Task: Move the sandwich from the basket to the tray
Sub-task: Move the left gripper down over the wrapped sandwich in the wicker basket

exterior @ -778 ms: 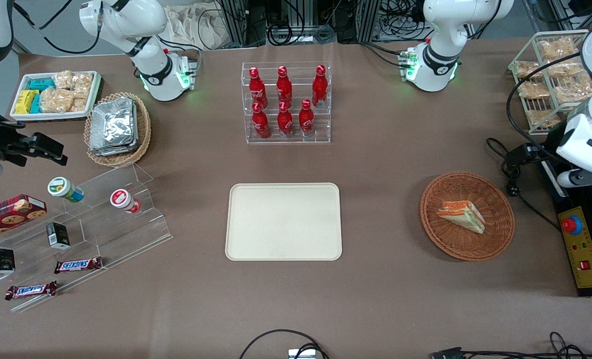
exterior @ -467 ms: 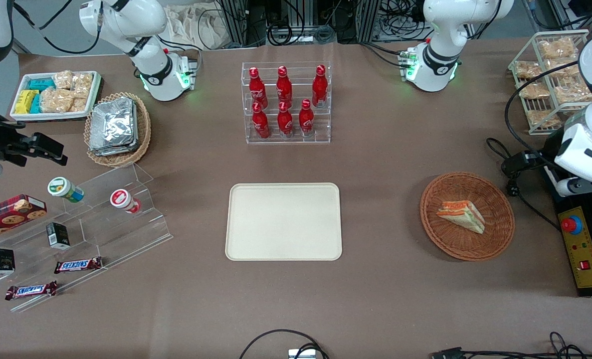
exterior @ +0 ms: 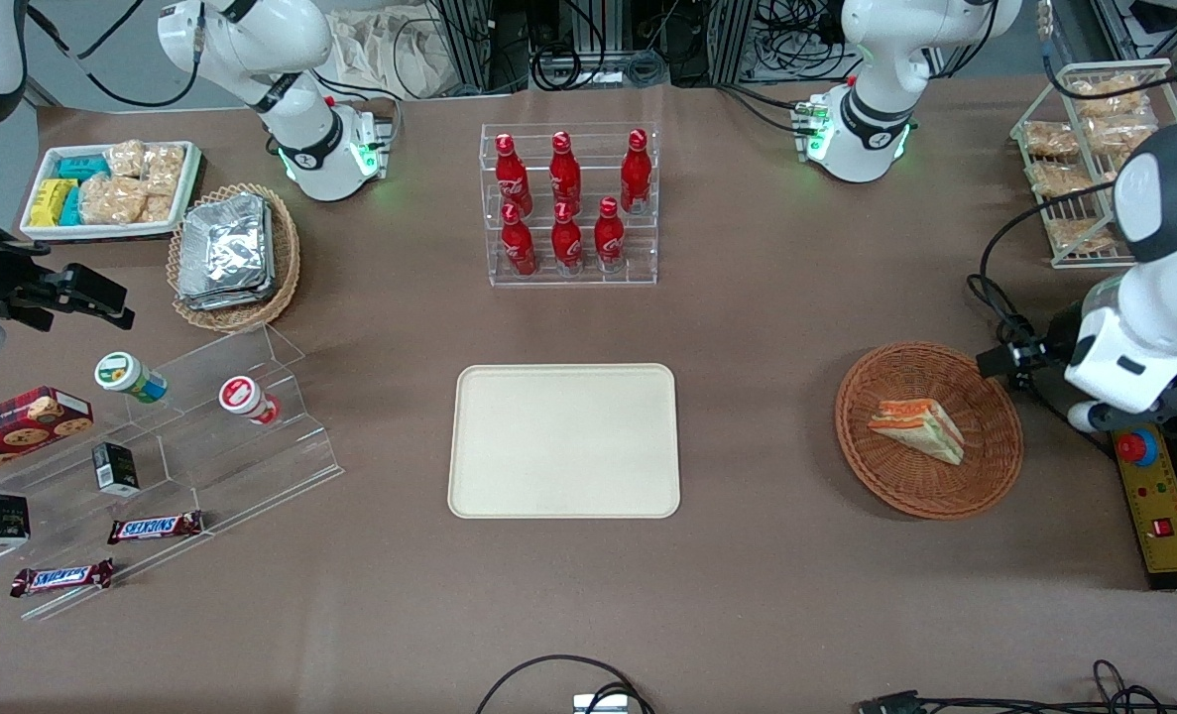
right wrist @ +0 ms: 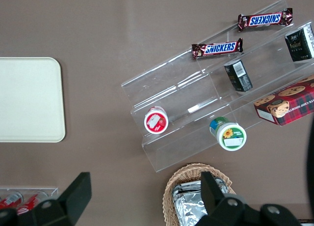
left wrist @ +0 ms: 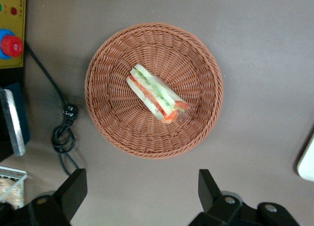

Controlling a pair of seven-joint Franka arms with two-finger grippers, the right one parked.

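Note:
The sandwich (exterior: pixel 917 429), a white wedge with orange and green layers, lies in the round reddish-brown basket (exterior: pixel 851 416). In the left wrist view the sandwich (left wrist: pixel 156 99) lies near the middle of the basket (left wrist: pixel 196 64). My left gripper (left wrist: pixel 141 192) is open and empty, with the fingers (left wrist: pixel 73 189) wide apart. It hangs well above the table just outside the basket's rim, toward the working arm's end. It shows beside the left arm's wrist (exterior: pixel 1128 357) in the front view. The cream tray (exterior: pixel 563 441) lies empty at the table's middle; its corner (left wrist: pixel 308 159) shows in the left wrist view.
A yellow control box with a red button (exterior: pixel 1138 448) and a black cable (exterior: pixel 1019 372) lie beside the basket under the arm. A wire rack of snack packets (exterior: pixel 1084 169) stands farther back. A rack of red bottles (exterior: pixel 568 203) stands farther back than the tray.
The left arm has come down a little, with hardly any sideways movement. The sandwich, basket and tray have not moved.

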